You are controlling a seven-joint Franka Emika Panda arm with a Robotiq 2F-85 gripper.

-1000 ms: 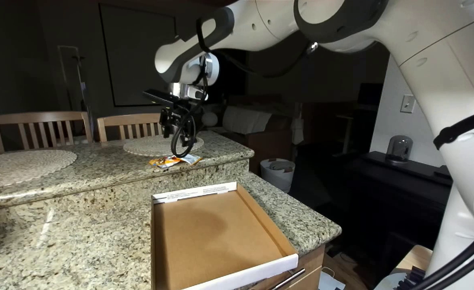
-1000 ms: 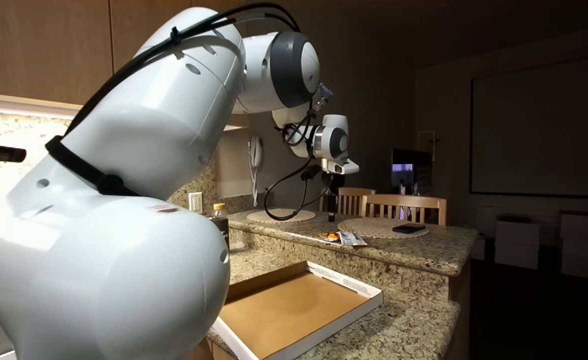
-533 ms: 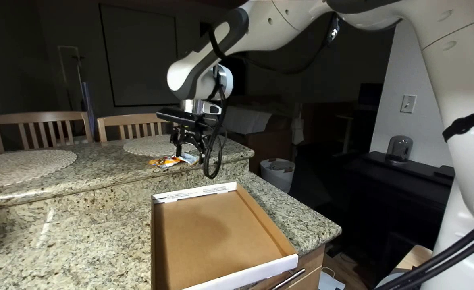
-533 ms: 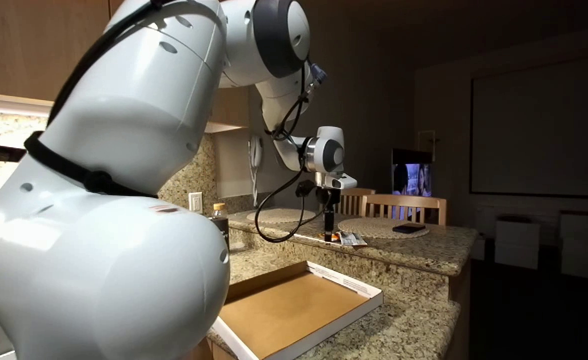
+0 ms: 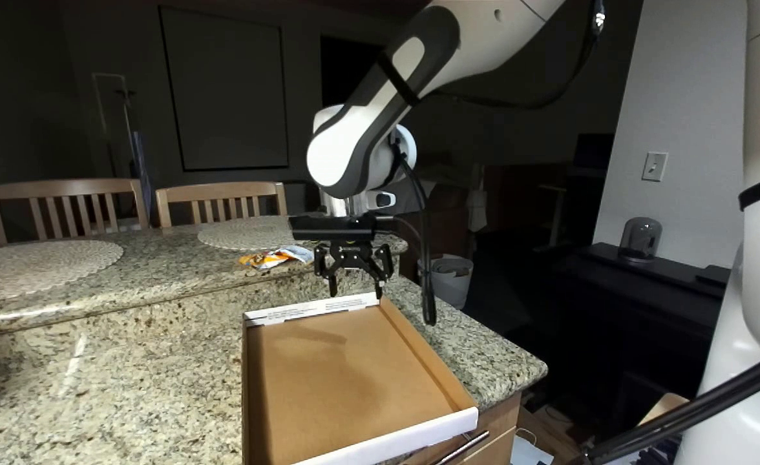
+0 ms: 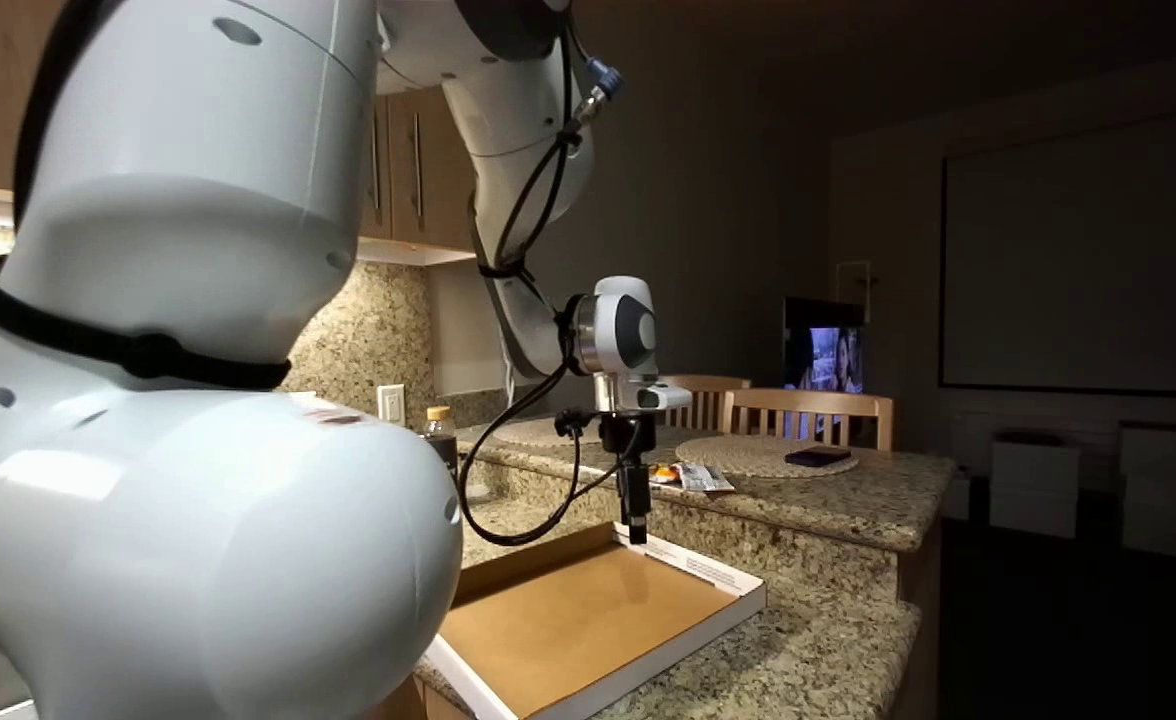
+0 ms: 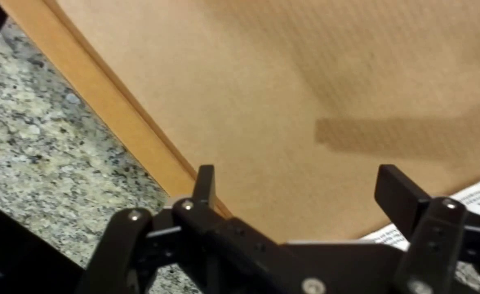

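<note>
The gripper [image 7: 296,167], spread wide, hangs over a cardboard box [image 7: 232,102] in every view, while only the exterior views show an orange-and-white packet [image 5: 279,258] on the raised counter [image 5: 173,259].

a speckled granite counter [image 5: 134,394] has 2 levels. in an exterior view, an open cardboard tray [image 5: 354,381] lies on the lower level. from the tray, on the upper level [image 5: 160,261], a crumpled orange-and-white packet [image 5: 276,258] lies at 11 o'clock, 1 round woven placemat [image 5: 41,268] at 10 o'clock and another placemat [image 5: 244,233] just past the packet, also at 11.
</note>
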